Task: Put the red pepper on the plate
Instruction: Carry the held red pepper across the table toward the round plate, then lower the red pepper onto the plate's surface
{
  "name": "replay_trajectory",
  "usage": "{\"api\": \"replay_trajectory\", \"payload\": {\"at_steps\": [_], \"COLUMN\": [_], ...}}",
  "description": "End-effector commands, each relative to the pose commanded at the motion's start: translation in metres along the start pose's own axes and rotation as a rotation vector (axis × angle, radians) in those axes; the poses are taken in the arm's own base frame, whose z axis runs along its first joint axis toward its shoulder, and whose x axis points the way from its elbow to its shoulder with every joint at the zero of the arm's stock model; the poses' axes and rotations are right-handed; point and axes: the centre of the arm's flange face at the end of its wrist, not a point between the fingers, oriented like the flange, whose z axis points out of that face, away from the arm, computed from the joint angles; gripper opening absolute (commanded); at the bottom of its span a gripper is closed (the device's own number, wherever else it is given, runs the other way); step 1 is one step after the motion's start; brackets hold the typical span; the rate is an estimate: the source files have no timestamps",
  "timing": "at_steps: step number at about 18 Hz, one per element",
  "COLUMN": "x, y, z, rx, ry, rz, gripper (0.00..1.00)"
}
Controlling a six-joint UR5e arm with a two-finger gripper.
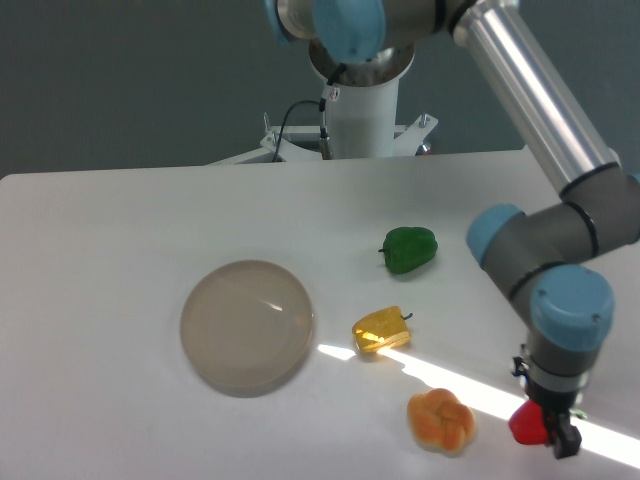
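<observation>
The red pepper (pixel 524 424), glossy and small, was held in the air above the table's (pixel 100 250) near right part, where I saw the gripper (pixel 550 428) closed around it. The plate (pixel 247 325), a thick, smooth grey-beige disc, lay well apart to the left, past the yellow pepper (pixel 381 331) and a lumpy orange piece (pixel 441 420).

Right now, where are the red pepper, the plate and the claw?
red pepper (pixel 524 424), fixed camera, its left side beside the claw.
plate (pixel 247 325), fixed camera, its bare centre.
claw (pixel 556 434), fixed camera, between its fingertips.
</observation>
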Motion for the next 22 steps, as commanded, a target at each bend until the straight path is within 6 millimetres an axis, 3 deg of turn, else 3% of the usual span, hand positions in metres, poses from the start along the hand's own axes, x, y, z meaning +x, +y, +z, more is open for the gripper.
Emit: {"api": "replay_trajectory", "payload": {"at_steps": [4, 7, 11, 16, 22], "x": [0.070, 0.111, 0.157, 0.174, 0.173], "y": [-0.104, -0.170, -0.233, -0.275, -0.297], "z": [-0.050, -0.055, -0.046, -0.030, -0.006], "rx": [0.034, 0.043, 0.029, 0.040, 0.100], "ry": [0.050, 0.086, 0.140, 0.181, 0.229], "rz": [-0.089, -0.189, -0.291, -0.377, -0.526], "gripper": [0.63, 0.63, 0.63, 0.64, 0.63]}}
